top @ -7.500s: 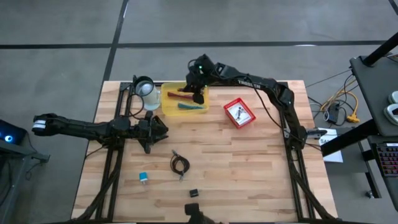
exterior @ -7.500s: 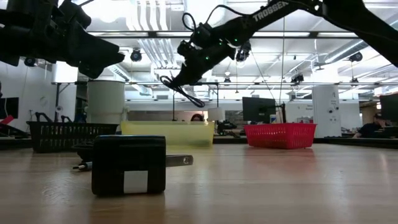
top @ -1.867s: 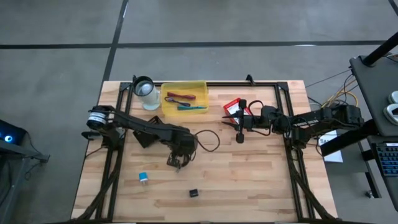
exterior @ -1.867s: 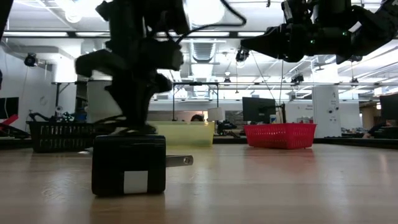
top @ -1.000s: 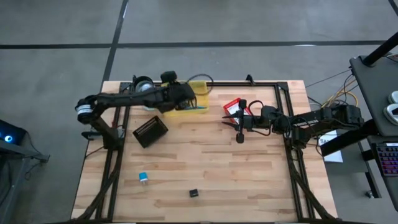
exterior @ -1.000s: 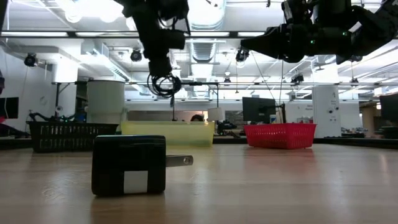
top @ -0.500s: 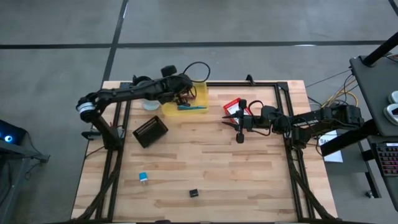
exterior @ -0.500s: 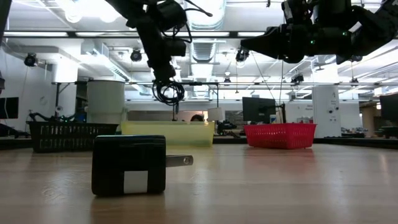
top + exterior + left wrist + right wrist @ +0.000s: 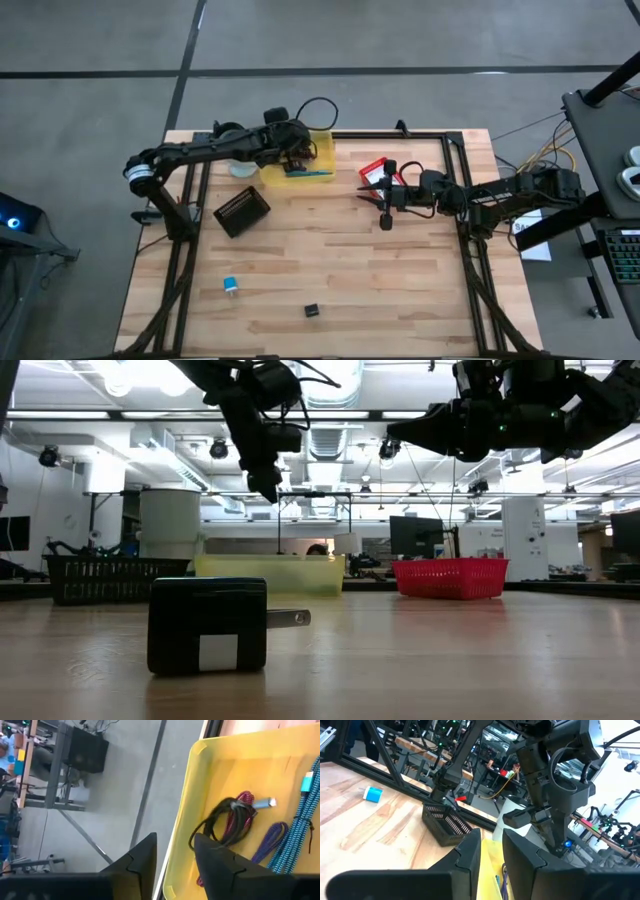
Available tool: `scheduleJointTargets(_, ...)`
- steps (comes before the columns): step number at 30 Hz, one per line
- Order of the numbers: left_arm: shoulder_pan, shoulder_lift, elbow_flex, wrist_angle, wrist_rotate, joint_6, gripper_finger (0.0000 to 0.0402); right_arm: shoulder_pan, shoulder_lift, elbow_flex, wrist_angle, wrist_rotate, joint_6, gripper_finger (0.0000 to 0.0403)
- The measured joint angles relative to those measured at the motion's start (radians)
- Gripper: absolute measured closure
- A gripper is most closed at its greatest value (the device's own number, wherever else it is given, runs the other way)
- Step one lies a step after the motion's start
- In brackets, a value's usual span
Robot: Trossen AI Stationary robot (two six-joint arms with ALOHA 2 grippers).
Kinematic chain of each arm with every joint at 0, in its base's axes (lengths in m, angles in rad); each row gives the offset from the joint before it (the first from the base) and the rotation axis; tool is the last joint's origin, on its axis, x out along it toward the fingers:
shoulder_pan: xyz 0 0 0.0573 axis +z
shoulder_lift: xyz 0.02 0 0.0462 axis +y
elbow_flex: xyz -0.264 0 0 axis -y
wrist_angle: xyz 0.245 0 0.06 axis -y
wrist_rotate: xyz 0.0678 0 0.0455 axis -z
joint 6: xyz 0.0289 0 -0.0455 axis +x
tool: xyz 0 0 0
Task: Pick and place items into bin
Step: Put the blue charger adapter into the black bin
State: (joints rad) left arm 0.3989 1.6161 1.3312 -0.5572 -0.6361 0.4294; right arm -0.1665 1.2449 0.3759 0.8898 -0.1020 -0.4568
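Observation:
The yellow bin (image 9: 322, 150) stands at the table's far side. My left gripper (image 9: 292, 152) hangs open above it, pointing slantwise down, as the left wrist view (image 9: 175, 857) shows. In the bin a black coiled cable (image 9: 227, 822) lies on a maroon cable (image 9: 246, 799), beside a purple one (image 9: 272, 837) and a teal one (image 9: 305, 810). A tiny blue-white piece (image 9: 230, 286) and a small black cube (image 9: 311, 311) lie on the table near its front. My right gripper (image 9: 362, 192) waits level at mid-right, open and holding nothing (image 9: 491, 845).
A black basket (image 9: 242, 211) stands left of centre, and a red basket (image 9: 375, 170) lies partly under my right arm. A white cup (image 9: 238, 168) stands beside the bin's left end. Black frame rails run along the table's left, right and far sides.
My left gripper has shifted a little toward the table's right over the yellow bin and has let go of the black coiled cable. The cable hung below its fingers before and now lies in the bin on the maroon cable.

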Motion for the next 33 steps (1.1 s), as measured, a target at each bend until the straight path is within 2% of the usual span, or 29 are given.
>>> scheduleJointTargets(3, -0.011, -0.006, 0.006, -0.041, 0.000, -0.003, 0.0280, 0.000, 0.000, 0.000, -0.003, 0.000, -0.001, 0.0333)
scheduleJointTargets(10, -0.114, -0.048, 0.020, -0.271, 0.000, -0.011, 0.0279, 0.000, 0.000, 0.000, -0.025, 0.000, -0.023, 0.0324)
scheduleJointTargets(16, -0.256, -0.061, 0.019, -0.407, 0.040, -0.188, 0.0279, 0.000, 0.000, 0.000, -0.023, 0.000, -0.026, 0.0327)
scheduleJointTargets(20, -0.357, -0.061, 0.019, -0.478, 0.159, -0.402, 0.0279, 0.000, 0.000, 0.000, -0.023, 0.000, -0.026, 0.0333)
scheduleJointTargets(25, -0.454, -0.060, 0.017, -0.541, 0.391, -0.729, 0.0279, 0.000, 0.000, 0.000, -0.021, 0.000, -0.026, 0.0334)
scheduleJointTargets(33, -0.509, -0.060, 0.009, -0.657, 0.760, -1.402, 0.0278, 0.000, 0.000, 0.003, -0.019, 0.000, -0.023, 0.0325)
